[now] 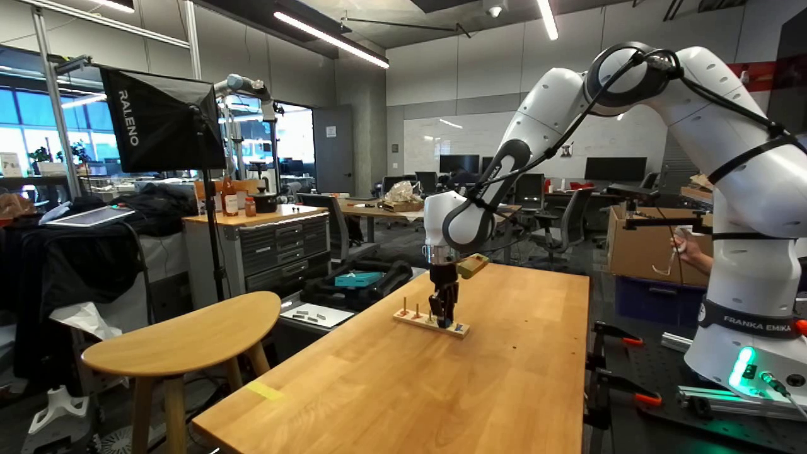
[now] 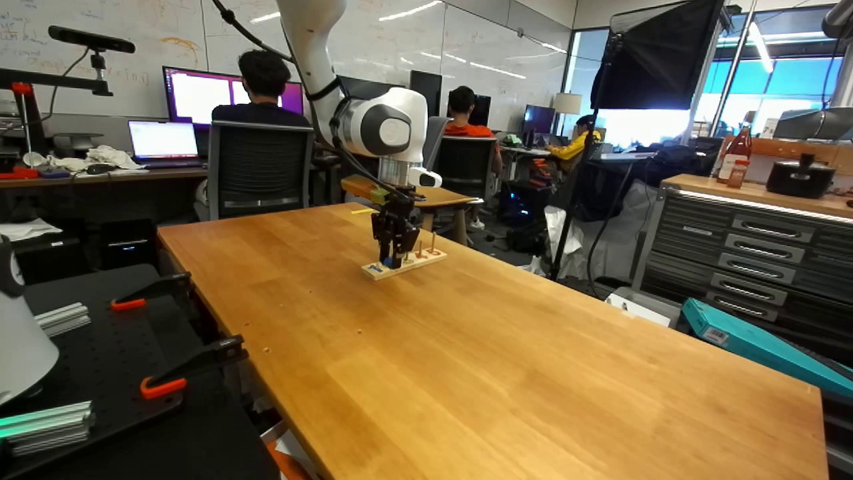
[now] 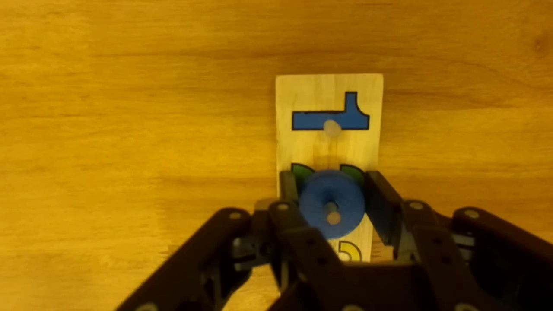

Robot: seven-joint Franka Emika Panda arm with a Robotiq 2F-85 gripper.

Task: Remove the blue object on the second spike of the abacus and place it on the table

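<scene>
The abacus is a narrow light wood board [image 3: 302, 149] with spikes and painted numerals. It lies on the table in both exterior views, on the board's front [image 1: 423, 322] and side [image 2: 404, 270]. In the wrist view a blue disc [image 3: 317, 201] sits around the second spike, over a green numeral. The spike's tip shows through its hole. The first spike [image 3: 332, 128], at the blue 1, is bare. My gripper [image 3: 332, 190] points down over the board, its fingers against both sides of the disc. In both exterior views the gripper [image 1: 446, 321] [image 2: 392, 264] hides most of the disc.
The wooden table [image 1: 403, 391] [image 2: 506, 373] surrounds the board. More spikes [image 1: 411, 308] stand along the board beside the gripper. Black clamps with orange ends [image 2: 163, 387] sit on the black plate by the robot base. A wooden stool [image 1: 189, 334] stands beyond the table.
</scene>
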